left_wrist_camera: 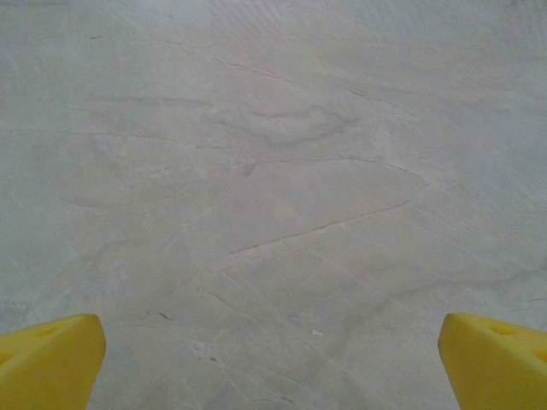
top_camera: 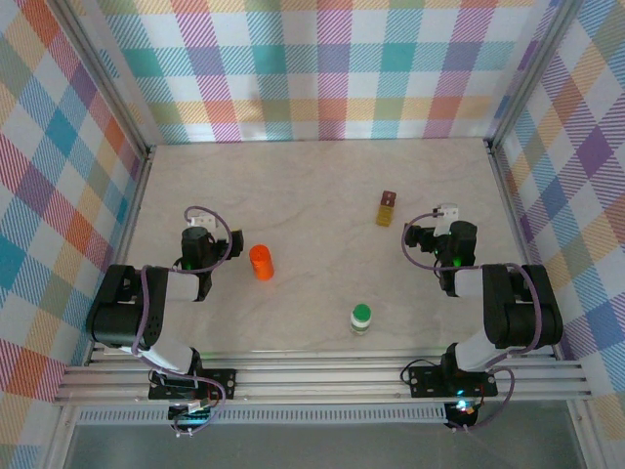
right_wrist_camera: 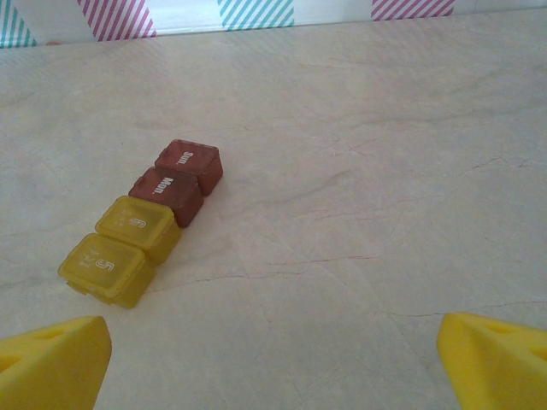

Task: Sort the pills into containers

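Note:
A pill organizer [right_wrist_camera: 144, 229] lies on the table ahead and to the left of my right gripper [right_wrist_camera: 273, 367], apart from it. It is a strip of two red-brown compartments marked "Sun." and "Mon." and two yellow ones, all lids shut. From above, the organizer [top_camera: 387, 208] sits just left of the right arm's wrist [top_camera: 449, 239]. My right gripper is open and holds nothing. My left gripper [left_wrist_camera: 273, 367] is open over bare marble. An orange bottle [top_camera: 261, 262] stands right of the left wrist [top_camera: 200, 244]. The pills are hidden.
A small bottle with a green cap [top_camera: 361, 318] stands near the front, between the two arms. Plaid walls [top_camera: 322, 68] close in the marble tabletop [top_camera: 312, 176] at the back and on both sides. Both arms sit bent, with their grippers out over the table.

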{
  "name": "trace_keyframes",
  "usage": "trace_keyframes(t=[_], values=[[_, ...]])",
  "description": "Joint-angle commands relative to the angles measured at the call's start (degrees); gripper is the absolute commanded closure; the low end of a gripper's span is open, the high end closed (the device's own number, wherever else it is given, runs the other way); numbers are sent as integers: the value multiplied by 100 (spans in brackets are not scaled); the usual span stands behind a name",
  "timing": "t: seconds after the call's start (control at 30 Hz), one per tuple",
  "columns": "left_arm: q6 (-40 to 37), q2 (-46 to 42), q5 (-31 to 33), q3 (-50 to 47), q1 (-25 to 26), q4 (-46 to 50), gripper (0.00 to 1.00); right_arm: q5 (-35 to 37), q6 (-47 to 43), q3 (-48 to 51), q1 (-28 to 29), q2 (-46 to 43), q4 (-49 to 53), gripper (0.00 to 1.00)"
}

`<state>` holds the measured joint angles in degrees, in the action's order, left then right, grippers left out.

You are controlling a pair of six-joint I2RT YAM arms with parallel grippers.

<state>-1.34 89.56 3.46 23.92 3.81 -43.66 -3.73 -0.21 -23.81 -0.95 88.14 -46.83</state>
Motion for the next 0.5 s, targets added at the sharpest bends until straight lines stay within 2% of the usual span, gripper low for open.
trace_keyframes(t=[0.0,0.47], values=[[-33,-7,-75,112,-74,-58,0,-84,79,4,32,-19,-18,1],[-69,-2,24,120,-20,-40,0,-84,64,-9,28,-10,-10,1]])
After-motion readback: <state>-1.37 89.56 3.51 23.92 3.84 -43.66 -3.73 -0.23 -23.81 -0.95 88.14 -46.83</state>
